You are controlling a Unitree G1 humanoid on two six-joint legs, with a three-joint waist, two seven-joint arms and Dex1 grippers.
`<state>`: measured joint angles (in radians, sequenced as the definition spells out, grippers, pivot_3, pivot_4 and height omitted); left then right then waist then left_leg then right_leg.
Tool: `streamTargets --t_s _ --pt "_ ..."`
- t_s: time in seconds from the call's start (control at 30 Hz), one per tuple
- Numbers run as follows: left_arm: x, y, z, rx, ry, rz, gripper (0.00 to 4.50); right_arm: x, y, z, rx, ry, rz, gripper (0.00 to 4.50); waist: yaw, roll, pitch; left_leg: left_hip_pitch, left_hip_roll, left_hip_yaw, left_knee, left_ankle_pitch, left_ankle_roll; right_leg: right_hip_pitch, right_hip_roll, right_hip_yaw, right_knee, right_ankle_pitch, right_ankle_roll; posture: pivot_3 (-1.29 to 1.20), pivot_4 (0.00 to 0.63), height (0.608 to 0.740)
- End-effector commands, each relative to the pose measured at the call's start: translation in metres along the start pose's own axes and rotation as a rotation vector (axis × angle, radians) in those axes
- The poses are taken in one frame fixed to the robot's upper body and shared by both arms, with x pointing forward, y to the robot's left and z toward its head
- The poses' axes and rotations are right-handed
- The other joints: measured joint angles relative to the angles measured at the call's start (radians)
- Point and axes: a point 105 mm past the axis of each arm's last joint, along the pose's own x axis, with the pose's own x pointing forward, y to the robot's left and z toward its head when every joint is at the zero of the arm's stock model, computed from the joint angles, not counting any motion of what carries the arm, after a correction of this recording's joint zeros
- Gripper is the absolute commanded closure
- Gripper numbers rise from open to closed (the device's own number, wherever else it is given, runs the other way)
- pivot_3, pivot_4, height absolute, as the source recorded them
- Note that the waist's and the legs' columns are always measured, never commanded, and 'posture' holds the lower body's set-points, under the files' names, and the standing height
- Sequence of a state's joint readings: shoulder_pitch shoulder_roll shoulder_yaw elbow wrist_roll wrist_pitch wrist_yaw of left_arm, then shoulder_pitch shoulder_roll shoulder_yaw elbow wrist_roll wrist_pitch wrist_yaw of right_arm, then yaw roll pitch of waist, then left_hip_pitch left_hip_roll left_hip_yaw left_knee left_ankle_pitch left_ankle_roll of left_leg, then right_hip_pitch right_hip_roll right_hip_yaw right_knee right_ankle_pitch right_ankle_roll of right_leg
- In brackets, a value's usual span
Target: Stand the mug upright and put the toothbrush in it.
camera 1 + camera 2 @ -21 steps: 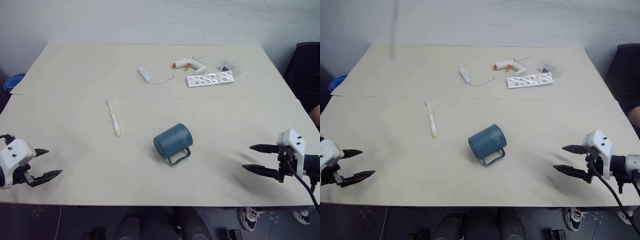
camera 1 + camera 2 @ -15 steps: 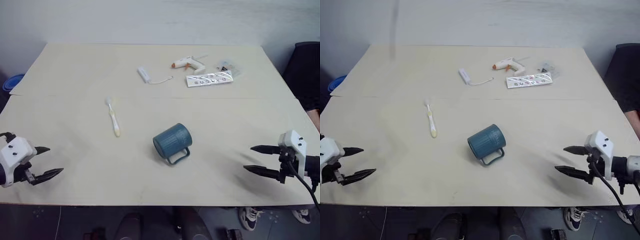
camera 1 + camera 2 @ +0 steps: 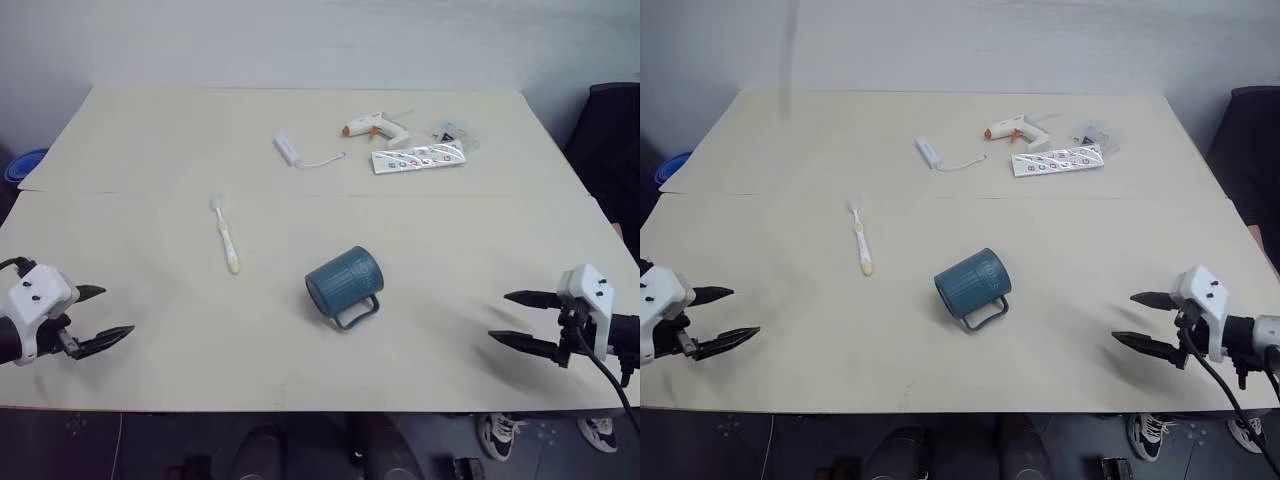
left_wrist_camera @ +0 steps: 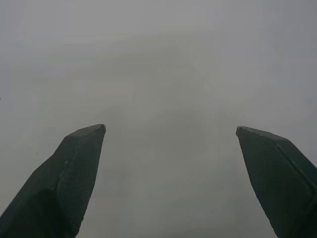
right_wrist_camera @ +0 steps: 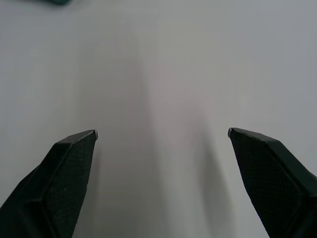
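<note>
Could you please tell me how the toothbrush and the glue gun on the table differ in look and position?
The toothbrush is slim and straight, pale yellow with a white bristled head; the glue gun is chunkier, pistol-shaped, white with an orange tip. The toothbrush lies by itself near the tipped-over mug; the glue gun lies farther back, next to a flat white pack. Both rest on the table, untouched.
</note>
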<state>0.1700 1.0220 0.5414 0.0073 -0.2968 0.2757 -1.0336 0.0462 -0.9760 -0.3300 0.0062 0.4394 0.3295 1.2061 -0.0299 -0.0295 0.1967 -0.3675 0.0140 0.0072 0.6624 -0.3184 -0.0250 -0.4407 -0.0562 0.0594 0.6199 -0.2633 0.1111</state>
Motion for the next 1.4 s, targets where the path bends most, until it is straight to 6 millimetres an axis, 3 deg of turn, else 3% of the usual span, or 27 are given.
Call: streamTargets --t_s 0.03,0.17,0.37,0.47,0.53,0.57,0.7,0.87,1.0,1.1,1.4 --pt "0.001 -0.002 0.012 0.012 -0.041 -0.006 0.00 0.001 0.004 0.008 -0.014 -0.026 -0.006 0.12 0.000 0.000 0.000 0.000 0.000 0.000 0.000 0.000 0.000 0.000 0.000 0.000 0.000 0.000 0.000 0.00 0.150 0.740" --pt "0.005 -0.010 0.024 0.039 -0.044 -0.070 0.00 0.008 0.025 0.025 0.014 -0.051 0.061 0.12 0.000 0.000 0.000 0.000 0.000 0.000 0.000 0.000 0.000 0.000 0.000 0.000 0.001 0.000 0.000 0.00 0.150 0.740" --pt "0.012 -0.040 0.067 0.098 -0.119 -0.258 0.00 0.025 0.064 0.059 0.206 -0.096 0.141 0.12 0.001 0.000 0.000 -0.001 0.001 -0.001 0.001 0.000 0.000 0.000 0.000 0.000 0.002 0.000 0.000 0.00 0.150 0.740" --pt "0.014 -0.059 0.094 0.151 -0.166 -0.378 0.00 0.037 0.107 0.073 0.366 -0.087 0.300 0.69 0.001 0.000 0.000 -0.001 0.002 -0.002 0.001 0.000 0.000 0.000 0.000 0.000 0.002 0.000 0.000 0.00 0.150 0.740" --pt "0.016 -0.067 0.108 0.185 -0.188 -0.429 0.00 0.044 0.123 0.076 0.455 -0.052 0.326 1.35 0.002 0.000 0.000 -0.001 0.002 -0.002 0.001 0.000 0.000 0.000 0.000 0.000 0.002 0.000 0.000 0.00 0.150 0.740" --pt "0.017 -0.071 0.114 0.210 -0.196 -0.449 0.00 0.049 0.121 0.076 0.538 -0.051 0.292 1.64 0.002 0.000 0.000 -0.001 0.002 -0.003 0.001 0.000 0.000 0.000 0.000 -0.001 0.002 0.000 0.000 0.00 0.150 0.740" --pt "0.019 -0.081 0.130 0.273 -0.218 -0.515 0.00 0.075 0.105 0.077 0.855 -0.048 0.139 1.64 -0.001 -0.003 -0.002 -0.001 -0.001 -0.001 0.002 0.000 0.000 0.000 -0.002 0.000 0.001 0.000 0.000 0.00 0.150 0.740" --pt "0.026 -0.086 0.143 0.318 -0.246 -0.552 0.00 0.118 0.090 0.089 1.081 -0.132 0.045 1.64 -0.007 -0.006 -0.003 -0.002 0.001 -0.001 0.003 0.000 0.000 0.000 0.005 0.003 0.001 0.000 0.000 0.00 0.150 0.740" --pt "0.029 -0.087 0.148 0.345 -0.253 -0.564 0.00 0.140 0.091 0.089 1.199 -0.094 -0.008 1.64 -0.006 -0.005 -0.003 -0.004 0.005 -0.002 0.002 0.000 0.000 -0.004 0.008 0.005 0.003 0.000 -0.001 0.00 0.150 0.740" --pt "0.030 -0.084 0.151 0.352 -0.260 -0.555 0.00 0.143 0.093 0.090 1.248 -0.090 -0.034 1.64 -0.006 -0.005 -0.003 -0.005 0.011 -0.001 0.002 0.000 0.000 -0.004 0.009 0.004 0.002 -0.001 -0.001 0.00 0.150 0.740" --pt "0.031 -0.083 0.149 0.353 -0.268 -0.534 0.00 0.130 0.097 0.088 1.215 -0.126 -0.045 1.64 -0.004 -0.005 -0.003 -0.004 0.013 0.000 0.002 0.000 -0.001 -0.004 0.012 0.004 0.002 -0.001 -0.003 0.00 0.150 0.740"
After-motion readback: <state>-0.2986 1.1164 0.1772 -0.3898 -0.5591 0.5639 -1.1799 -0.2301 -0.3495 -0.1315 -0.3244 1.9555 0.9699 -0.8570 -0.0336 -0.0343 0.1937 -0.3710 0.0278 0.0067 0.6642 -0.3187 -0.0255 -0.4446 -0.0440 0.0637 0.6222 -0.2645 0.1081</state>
